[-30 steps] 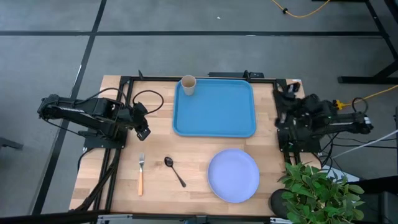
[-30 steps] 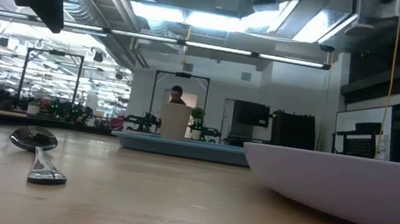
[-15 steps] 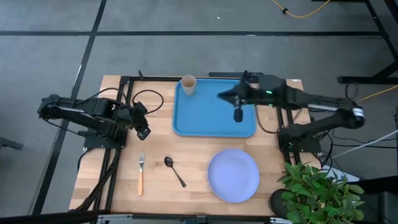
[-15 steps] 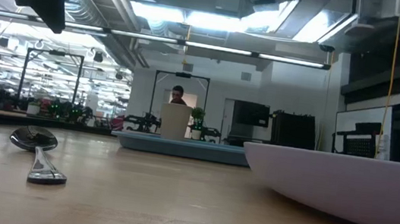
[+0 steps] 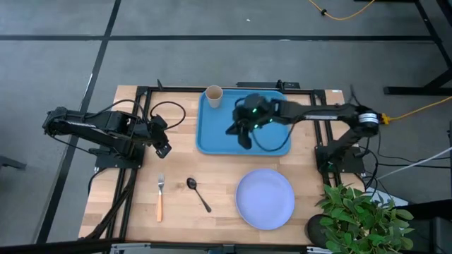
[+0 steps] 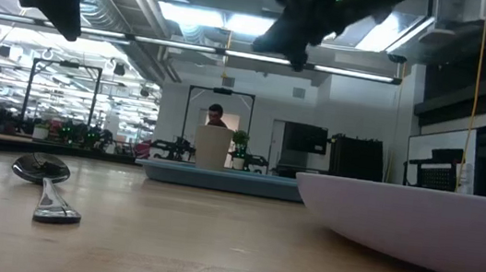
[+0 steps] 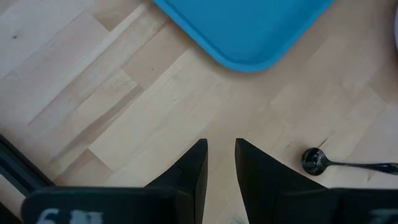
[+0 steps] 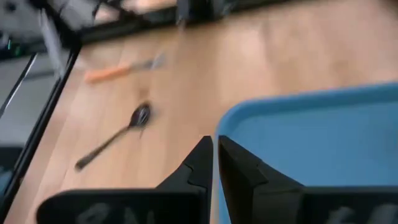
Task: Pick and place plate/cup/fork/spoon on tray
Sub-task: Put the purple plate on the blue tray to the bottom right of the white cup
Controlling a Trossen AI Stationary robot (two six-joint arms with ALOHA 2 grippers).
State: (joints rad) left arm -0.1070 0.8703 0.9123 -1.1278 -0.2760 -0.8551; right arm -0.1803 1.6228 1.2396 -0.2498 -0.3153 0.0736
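Nearest the front edge of the pale wooden table [image 5: 134,212] lies the round, flat, lavender-blue plate [image 5: 265,199], on bare wood toward the right side. To its left rest the small dark spoon [image 5: 198,192] with a round bowl and thin handle and, further left, the small fork [image 5: 160,197] with a silver metal head and orange handle; the two lie near each other but apart, both on the table. Beyond them sits the large bright blue rectangular tray [image 5: 275,144] with rounded corners and a raised rim. The small tan cylindrical cup [image 5: 213,97] stands upright at the tray's far left corner, inside the rim.

The right gripper [image 5: 242,132] is stretched out above the tray's middle, raised off its surface, holding nothing; in the right wrist view its two dark fingers [image 8: 202,163] stand nearly together with only a thin gap. The left gripper [image 5: 162,149] waits over the table beside the tray's left edge, its fingers [image 7: 193,171] likewise nearly closed on nothing.
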